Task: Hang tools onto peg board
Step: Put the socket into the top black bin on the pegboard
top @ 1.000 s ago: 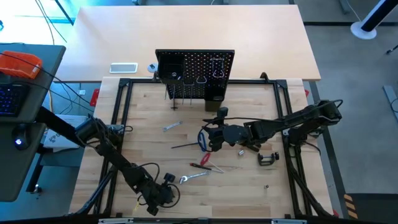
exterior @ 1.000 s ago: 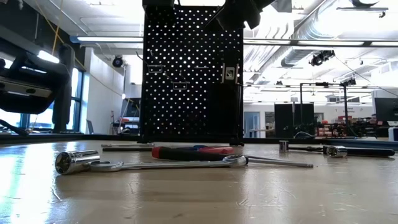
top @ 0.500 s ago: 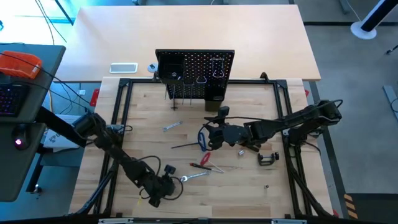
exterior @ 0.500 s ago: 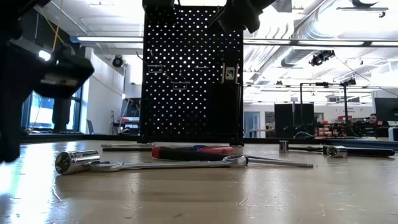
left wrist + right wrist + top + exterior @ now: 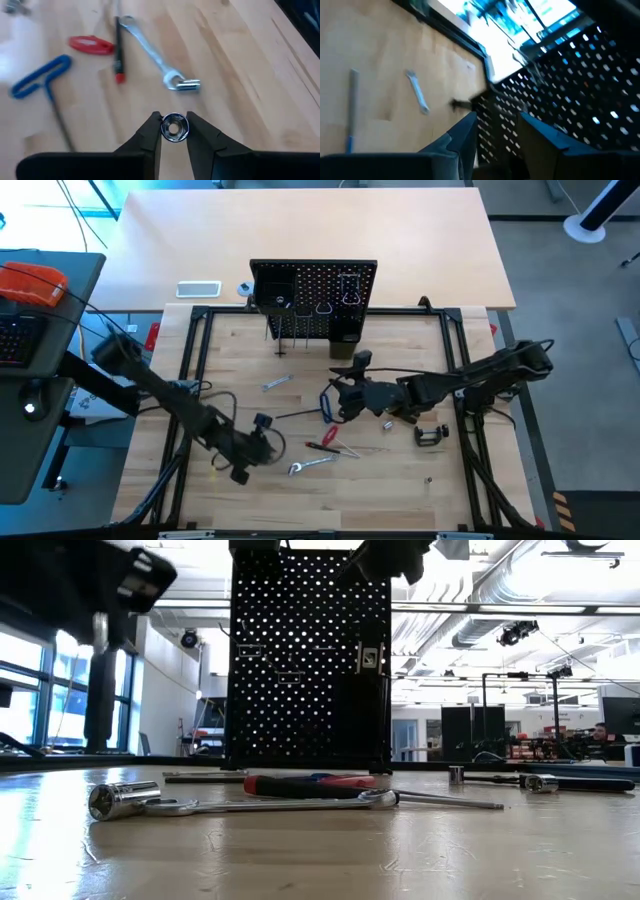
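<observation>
My left gripper [image 5: 173,131] hangs over the table's near left part [image 5: 263,436], shut on a small silver socket [image 5: 173,126]. Beyond it on the wood lie a silver wrench [image 5: 150,52], a red-handled screwdriver [image 5: 91,45] and a blue-handled T hex key [image 5: 37,80]. The black peg board [image 5: 315,295] stands upright at the far edge, with tools on its hooks. My right gripper [image 5: 495,127] is held high over the table's middle [image 5: 338,395], facing the peg board [image 5: 570,90]. Its fingers stand apart, with nothing seen between them. My left gripper pinches the socket's round outer wall [image 5: 183,131] between its two fingertips. The socket's open end faces the wrist camera. The fingers slant down toward the table, and the socket is lifted clear of the wood.
A black C-clamp [image 5: 430,435] lies at the near right and a small silver wrench [image 5: 277,382] left of the middle. In the low view the long wrench [image 5: 270,805] and screwdriver [image 5: 300,783] lie in front of the peg board [image 5: 310,660]. A black metal frame [image 5: 195,360] borders the table.
My left gripper has risen and gone from the near edge toward the table's middle, staying shut on the socket. My right gripper has kept its place.
</observation>
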{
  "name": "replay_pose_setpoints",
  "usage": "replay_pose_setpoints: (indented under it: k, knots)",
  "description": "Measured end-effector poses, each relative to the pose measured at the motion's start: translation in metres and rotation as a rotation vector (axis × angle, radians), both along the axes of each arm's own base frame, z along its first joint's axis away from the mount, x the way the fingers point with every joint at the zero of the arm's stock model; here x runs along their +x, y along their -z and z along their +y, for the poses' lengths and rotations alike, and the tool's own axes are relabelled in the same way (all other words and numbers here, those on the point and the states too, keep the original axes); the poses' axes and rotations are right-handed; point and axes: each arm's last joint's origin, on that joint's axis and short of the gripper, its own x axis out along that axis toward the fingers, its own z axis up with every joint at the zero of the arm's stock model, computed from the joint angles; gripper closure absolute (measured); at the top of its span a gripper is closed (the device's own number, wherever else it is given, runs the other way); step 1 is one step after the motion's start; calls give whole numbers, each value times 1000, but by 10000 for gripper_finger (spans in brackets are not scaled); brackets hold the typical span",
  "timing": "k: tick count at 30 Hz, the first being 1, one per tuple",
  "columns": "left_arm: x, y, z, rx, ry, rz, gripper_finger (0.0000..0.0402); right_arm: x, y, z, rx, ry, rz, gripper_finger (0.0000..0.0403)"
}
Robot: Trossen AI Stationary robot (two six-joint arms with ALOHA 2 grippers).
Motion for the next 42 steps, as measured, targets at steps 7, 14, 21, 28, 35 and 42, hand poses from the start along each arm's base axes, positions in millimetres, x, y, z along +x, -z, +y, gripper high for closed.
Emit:
replay_pose_setpoints:
  k: [7, 14, 21, 28, 35, 42]
  knots:
    - [-10, -55, 45, -38, -40, -226, 347, 0, -1, 14, 76, -294, 36, 269]
    - [-7, -92, 95, -285, -14, -413, 347, 2, -8, 26, 29, -492, -5, 269]
    - [7, -88, 126, -443, 53, -381, 347, 4, -18, 29, -20, -557, -104, 269]
    - [30, -80, 141, -558, 142, -378, 347, 15, -13, 35, -9, -657, -165, 267]
    - [49, -80, 151, -603, 176, -349, 347, 25, -3, 38, -30, -653, -183, 229]
    - [60, -89, 155, -647, 208, -370, 347, 27, -3, 37, -48, -615, -196, 217]
